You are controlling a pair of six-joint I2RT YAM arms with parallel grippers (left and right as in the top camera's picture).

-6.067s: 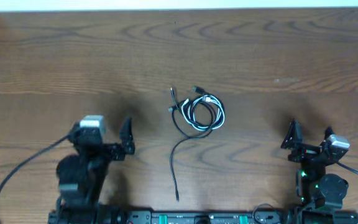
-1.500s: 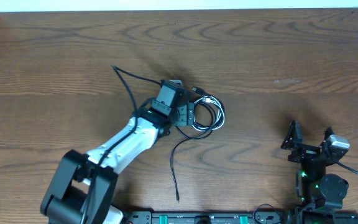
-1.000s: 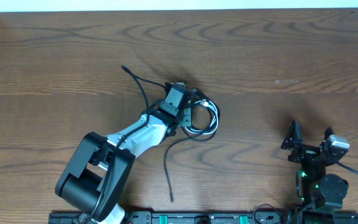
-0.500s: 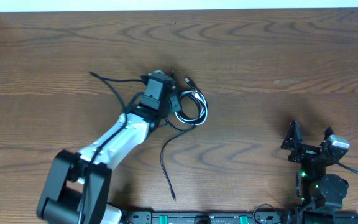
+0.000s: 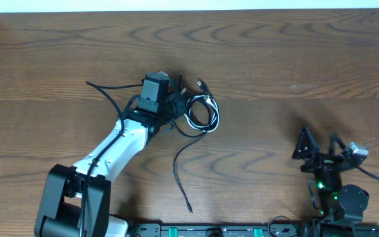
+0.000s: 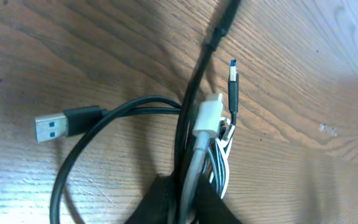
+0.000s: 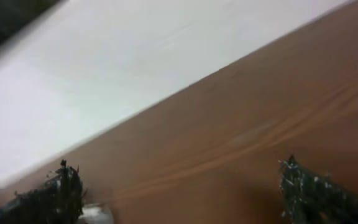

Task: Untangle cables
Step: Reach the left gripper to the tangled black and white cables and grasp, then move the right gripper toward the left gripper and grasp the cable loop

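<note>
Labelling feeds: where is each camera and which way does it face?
Overhead: above the table, looking down; left gripper at the cables, right gripper aside.
Left wrist: behind the left gripper, looking down at cables between its fingers.
Right wrist: behind the right gripper, facing across the table; fingertips apart.
Overhead and left wrist share cables.

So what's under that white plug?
The white plug sits among black cords on the table. What lies directly beneath it is hidden, and the left gripper covers the bundle lower down.

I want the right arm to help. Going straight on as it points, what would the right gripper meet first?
Probably nothing: ahead of the right gripper lies only bare table up to its far edge. The cables sit well to its left.
</note>
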